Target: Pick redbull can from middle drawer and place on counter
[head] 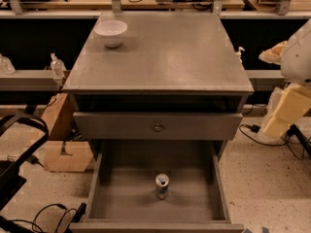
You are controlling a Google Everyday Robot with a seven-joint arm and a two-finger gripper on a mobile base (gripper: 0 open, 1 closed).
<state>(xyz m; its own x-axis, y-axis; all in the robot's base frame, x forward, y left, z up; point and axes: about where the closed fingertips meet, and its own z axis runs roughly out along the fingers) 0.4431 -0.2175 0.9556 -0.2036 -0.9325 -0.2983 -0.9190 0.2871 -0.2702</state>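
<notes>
Barely begun | redbull can (162,185) upright in open middle drawer (121,200) | counter (170,57) not yet reached | gripper (284,111) seemingly at right edge, well apart, open

Drawer (131,193) reached freely from above, can (162,185) stood near its front, surface (170,57) blocked only by bowl (111,32) at far-left corner, hand (285,112) seen at right.

A robotics lab or workshop: speckled floor (265,183) strewn with cables (47,211), long workbenches (146,1) behind, a cardboard box (65,157) on the floor. The gripper (285,113) hangs at the right, beside the counter (165,57).
</notes>
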